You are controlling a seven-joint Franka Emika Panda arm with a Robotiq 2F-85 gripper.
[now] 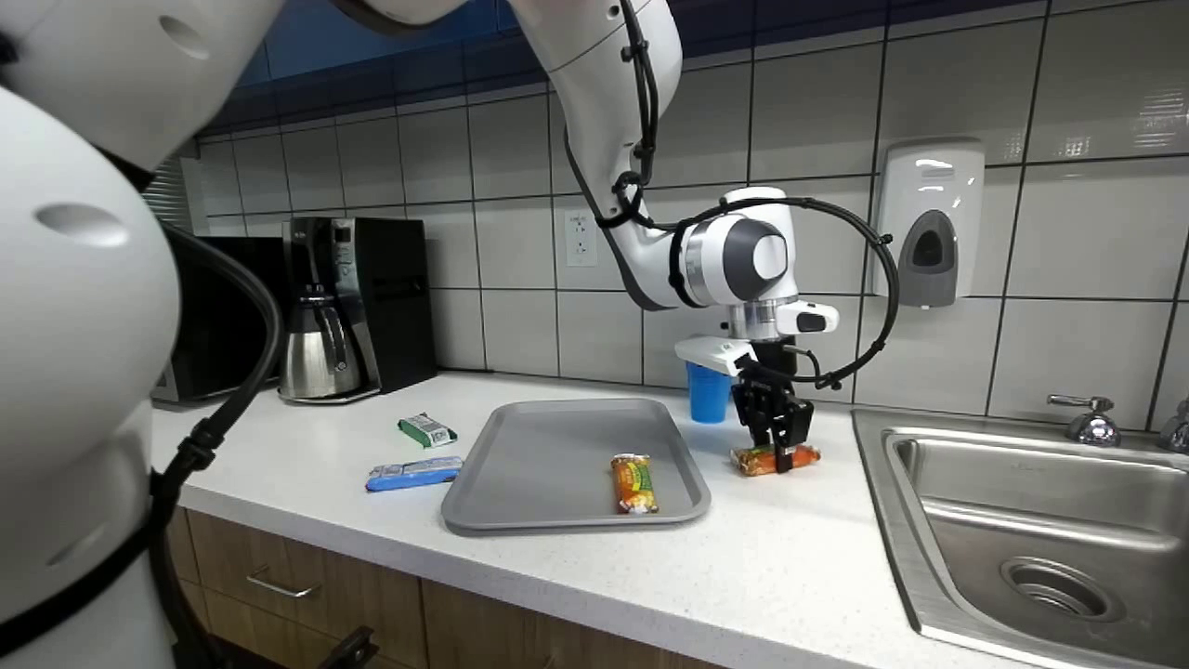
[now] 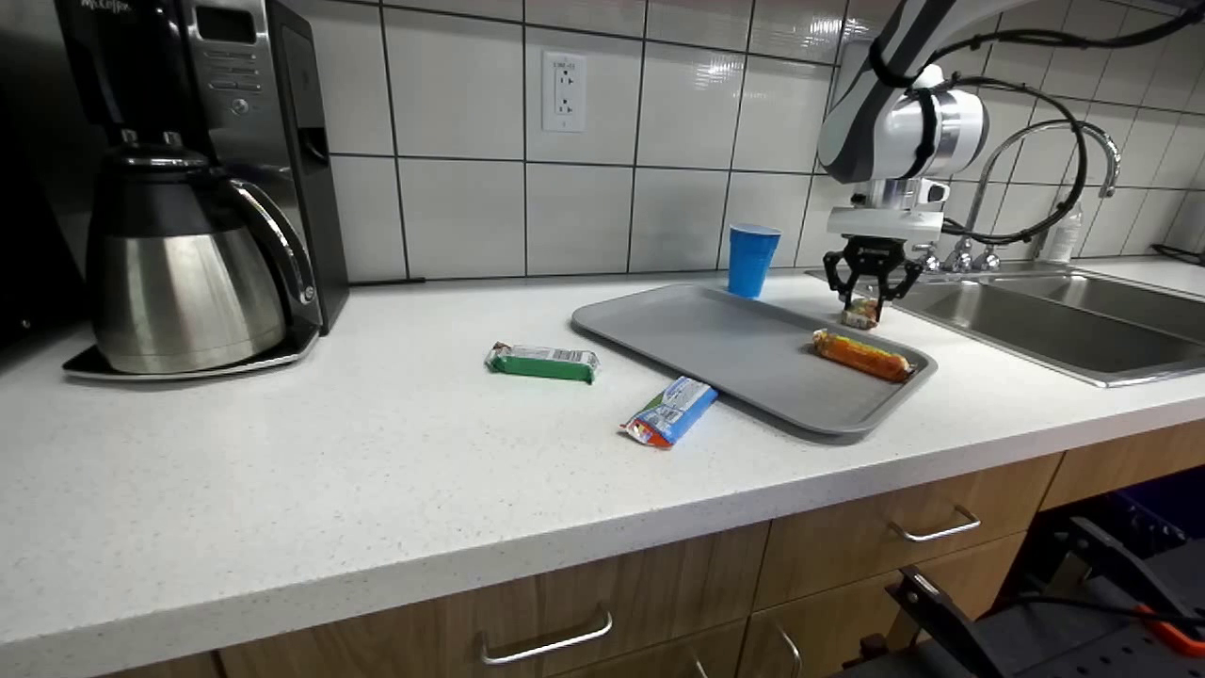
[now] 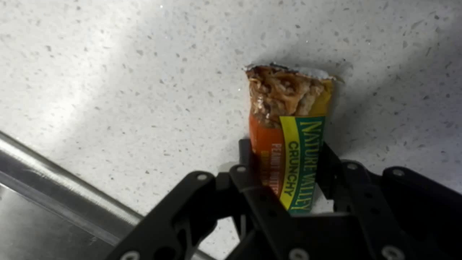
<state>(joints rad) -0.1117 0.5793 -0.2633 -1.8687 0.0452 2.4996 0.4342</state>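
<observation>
- Black two-fingered gripper (image 3: 287, 153): fingers partly closed, against both long sides of an orange, yellow and green wrapped granola bar (image 3: 290, 139); firmness unclear.
- Bar rests towards the back edge of the white speckled countertop (image 1: 743, 576).
- A loose pinch could let the glossy wrapper slip.

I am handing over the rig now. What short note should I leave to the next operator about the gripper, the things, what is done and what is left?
Gripper: closed on the Nature Valley bar; firmness not visible.
Things: that bar lies on the counter, between gray tray and sink. An orange-wrapped bar lies on the tray. Green packet and blue packet lie beyond its opposite side.
Done: one bar on the tray, another gripped.
Left: gripped bar not yet lifted; both packets off the tray.
</observation>
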